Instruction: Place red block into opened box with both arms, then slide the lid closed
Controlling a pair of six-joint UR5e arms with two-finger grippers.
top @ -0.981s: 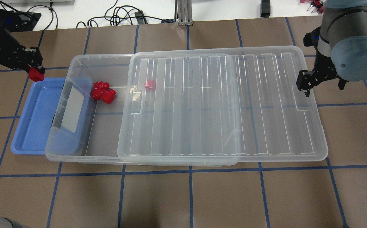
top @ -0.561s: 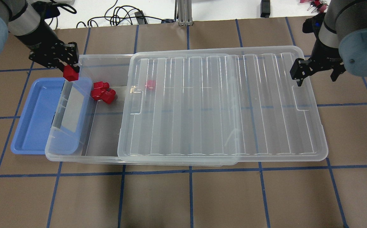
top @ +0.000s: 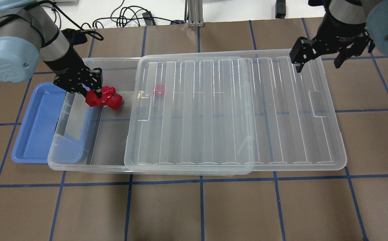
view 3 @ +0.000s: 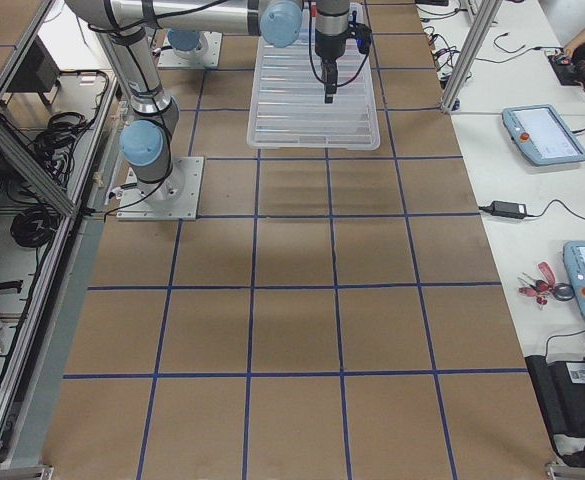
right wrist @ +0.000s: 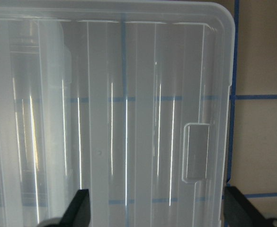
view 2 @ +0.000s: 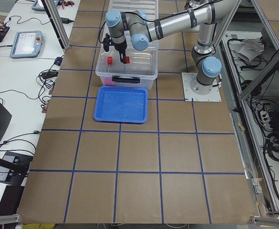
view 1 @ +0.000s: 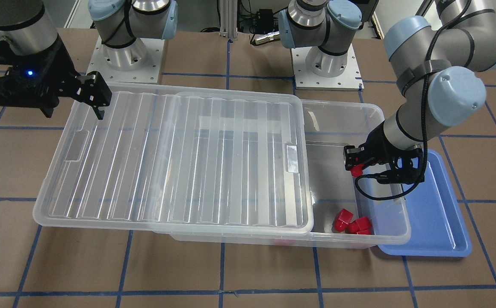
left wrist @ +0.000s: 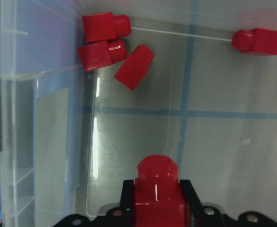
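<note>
Since the earlier frame, the left hand (top: 93, 94) had carried the red block (top: 93, 99), pinched between its fingers, from beside the blue tray (top: 33, 117) to above the uncovered left end of the box (top: 113, 61), ready for release near other loose blocks (top: 115, 102). The right hand (top: 318, 65), spread, had shifted to the far right corner of the lid (top: 234, 110), seemingly to push it closed.

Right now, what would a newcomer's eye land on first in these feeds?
The left gripper, shut on a red block above the uncovered end of the box, where three loose red blocks lie. Next, the big clear lid, covering most of the box and overhanging its other end, with the right gripper open above that end.
</note>
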